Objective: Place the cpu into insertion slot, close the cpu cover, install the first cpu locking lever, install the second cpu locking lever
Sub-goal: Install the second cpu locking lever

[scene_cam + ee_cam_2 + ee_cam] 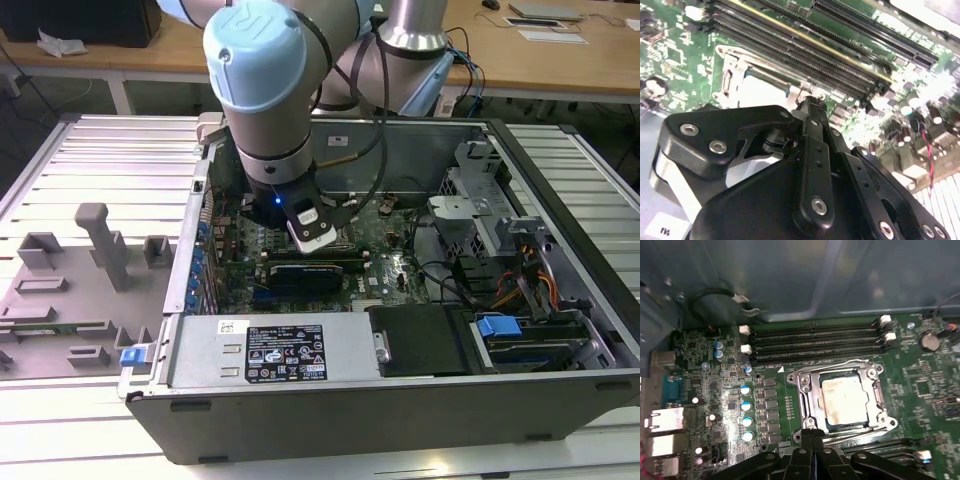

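Clenched empty, my claw (812, 437) hovers at the cpu cover (840, 395), closed over the cpu (845, 399) seated in its insertion slot; risk: a slip scraping the motherboard (920, 385).

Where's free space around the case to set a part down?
Ribbed table is bare beyond the grey fixture tray on the exterior view's left, and past the case on its right. Inside is crowded: arm and gripper over the insertion slot, cables, drive cage.

Pale beige-silver cpu (846, 399) flat inside the silvery-edged insertion slot (807, 392), showing through the closed cpu cover's window.
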{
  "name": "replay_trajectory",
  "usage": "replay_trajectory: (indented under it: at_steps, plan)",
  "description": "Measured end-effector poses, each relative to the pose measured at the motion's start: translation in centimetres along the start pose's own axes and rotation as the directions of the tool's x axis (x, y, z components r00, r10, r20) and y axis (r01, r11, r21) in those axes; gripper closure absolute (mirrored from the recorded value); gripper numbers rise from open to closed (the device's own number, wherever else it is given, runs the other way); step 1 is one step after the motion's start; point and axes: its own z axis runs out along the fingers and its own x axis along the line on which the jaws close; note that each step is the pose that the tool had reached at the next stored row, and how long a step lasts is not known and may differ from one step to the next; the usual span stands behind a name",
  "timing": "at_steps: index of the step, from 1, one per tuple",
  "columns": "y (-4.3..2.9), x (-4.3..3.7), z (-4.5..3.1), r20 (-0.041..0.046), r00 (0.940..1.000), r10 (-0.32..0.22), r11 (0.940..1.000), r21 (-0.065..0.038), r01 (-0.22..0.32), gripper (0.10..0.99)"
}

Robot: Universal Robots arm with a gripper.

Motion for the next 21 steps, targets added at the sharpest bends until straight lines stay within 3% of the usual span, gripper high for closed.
replay_trajectory:
  at_steps: [3, 8, 11, 12, 13, 15, 17, 21]
  plan:
    - [0.15, -0.13, -0.45, 0.0015, 1.0000, -0.001, 0.9999, 0.012, 0.001, 0.980]
    - [0.18, -0.26, -0.44, 0.0016, 1.0000, -0.001, 0.9999, 0.013, 0.001, 0.980]
    - [0.37, -1.99, -0.21, -0.0001, 1.0000, -0.001, 0.9999, 0.016, 0.001, 0.980]
    - [0.52, -2.37, -0.12, -0.0004, 1.0000, -0.001, 0.9997, 0.025, 0.001, 0.980]
    - [0.79, -2.69, -0.01, -0.0006, 1.0000, -0.003, 0.9991, 0.041, 0.003, 0.980]
    - [1.28, -2.95, 0.17, -0.0009, 1.0000, -0.006, 0.9976, 0.069, 0.006, 0.980]
    - [1.72, -3.11, 0.32, -0.0018, 1.0000, -0.008, 0.9959, 0.090, 0.008, 0.980]
    - [3.04, -3.41, 0.75, -0.0087, 0.9999, -0.007, 0.9941, 0.108, 0.008, 0.980]
